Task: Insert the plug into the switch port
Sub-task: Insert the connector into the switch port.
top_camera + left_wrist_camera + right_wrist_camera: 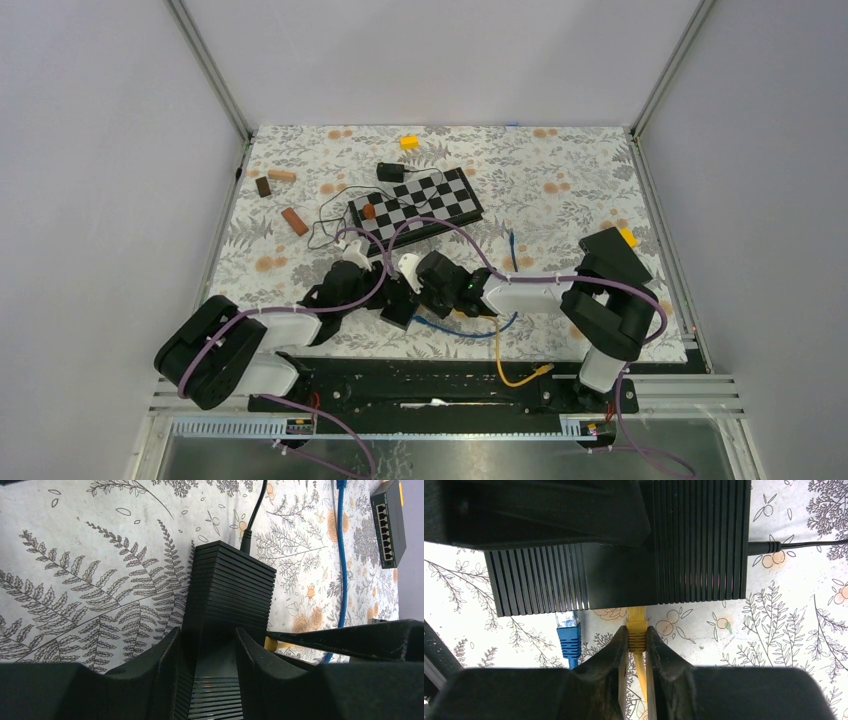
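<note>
The switch (624, 575) is a black ribbed box lying on the flowered cloth, with a power lead (774, 546) at its right end. My left gripper (207, 632) is partly open around the switch (227, 590) across its width. A blue plug (568, 630) sits in a port on its front face. My right gripper (636, 635) is shut on the yellow plug (637, 625), whose front end reaches the switch's front face to the right of the blue one. How deep its tip sits is hidden. In the top view both grippers meet at the switch (400, 305) near the table's front.
A second black switch (610, 250) lies at the right edge. A checkerboard (415, 205) and thin black wires lie behind the arms. Wooden blocks (293, 221) and a yellow block (409, 142) lie farther back. The blue cable (460, 330) curves right and back across the table, and the yellow cable (510, 370) trails onto the front rail.
</note>
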`<state>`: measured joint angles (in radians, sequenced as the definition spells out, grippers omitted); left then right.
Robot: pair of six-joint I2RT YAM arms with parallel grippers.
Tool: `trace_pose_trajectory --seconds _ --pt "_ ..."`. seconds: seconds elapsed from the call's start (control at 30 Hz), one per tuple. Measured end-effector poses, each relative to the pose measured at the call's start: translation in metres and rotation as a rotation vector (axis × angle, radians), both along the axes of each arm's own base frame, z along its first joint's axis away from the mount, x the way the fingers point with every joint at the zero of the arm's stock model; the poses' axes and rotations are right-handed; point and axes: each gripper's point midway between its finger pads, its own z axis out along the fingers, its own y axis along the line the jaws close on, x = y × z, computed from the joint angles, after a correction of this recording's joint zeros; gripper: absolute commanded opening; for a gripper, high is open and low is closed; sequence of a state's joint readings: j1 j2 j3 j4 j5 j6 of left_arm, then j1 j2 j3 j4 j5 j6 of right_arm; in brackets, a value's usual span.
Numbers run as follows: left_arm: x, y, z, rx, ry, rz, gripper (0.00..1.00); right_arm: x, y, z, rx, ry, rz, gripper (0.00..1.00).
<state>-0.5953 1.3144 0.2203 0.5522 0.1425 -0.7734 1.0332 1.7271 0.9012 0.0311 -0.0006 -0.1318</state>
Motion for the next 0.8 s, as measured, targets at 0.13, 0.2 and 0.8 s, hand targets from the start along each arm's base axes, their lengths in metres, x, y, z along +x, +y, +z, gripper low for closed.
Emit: trace_pose_trajectory --seconds 0.13,0.2,0.8 --pt "0.001 -0.001 0.000 0.003 -0.011 0.002 0.43 0.002 -0.001 0.001 -0.006 -0.011 -0.006 0.00" --pt "0.001 -0.002 0.000 0.004 -0.014 0.002 0.43 0.003 -0.002 0.001 -0.008 -0.016 -0.009 0.00" --pt "0.015 -0.007 0.001 0.062 -0.052 -0.019 0.43 0.017 -0.003 0.001 0.068 -0.072 0.009 0.00"
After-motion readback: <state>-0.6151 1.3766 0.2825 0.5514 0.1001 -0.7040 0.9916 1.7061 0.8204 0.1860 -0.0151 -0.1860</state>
